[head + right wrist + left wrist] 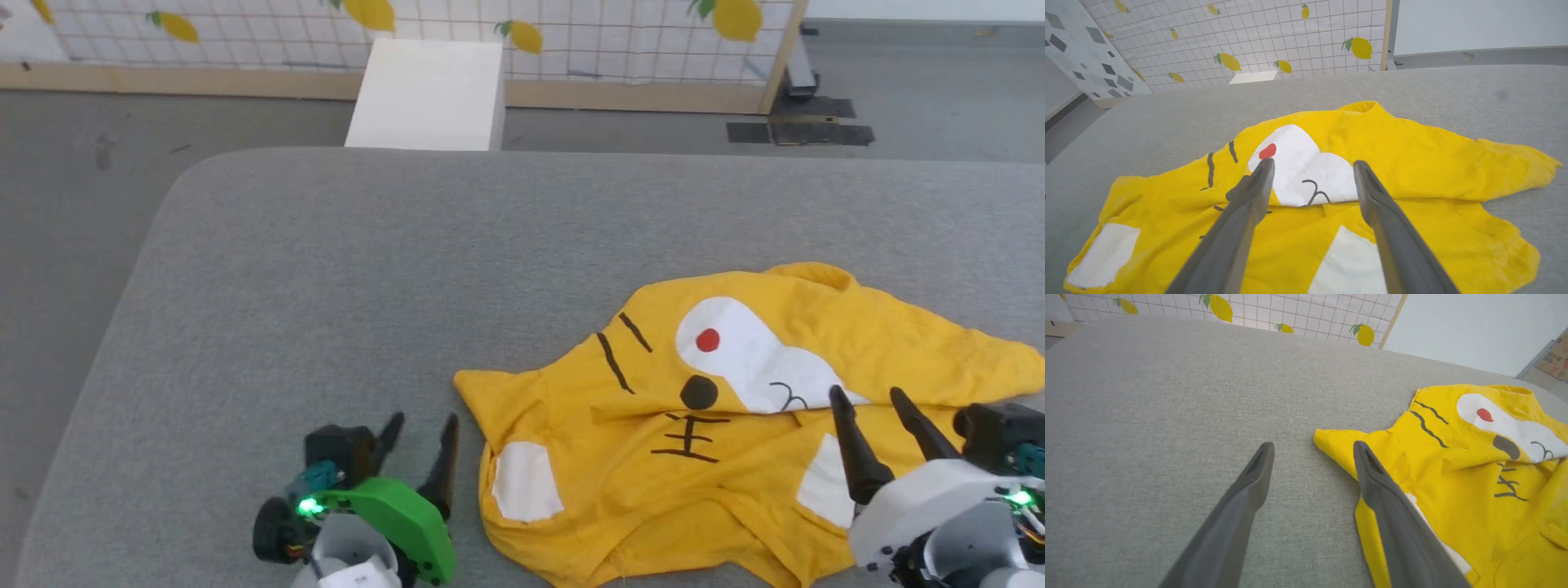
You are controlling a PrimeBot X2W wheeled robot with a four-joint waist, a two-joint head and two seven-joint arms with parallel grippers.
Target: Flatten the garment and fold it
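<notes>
Right gripper (865,394), fingers apart, over rumpled garment (735,490).

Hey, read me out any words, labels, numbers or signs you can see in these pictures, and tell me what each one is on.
"王": black strokes printed on the yellow garment, three bars crossed by an upright; they may be just stripes of the cartoon face, not writing.
Unreadable: reddish print on the cardboard box at the right edge of the left wrist view, too blurred to make out.
No other words, numbers or brand marks are legible.
</notes>
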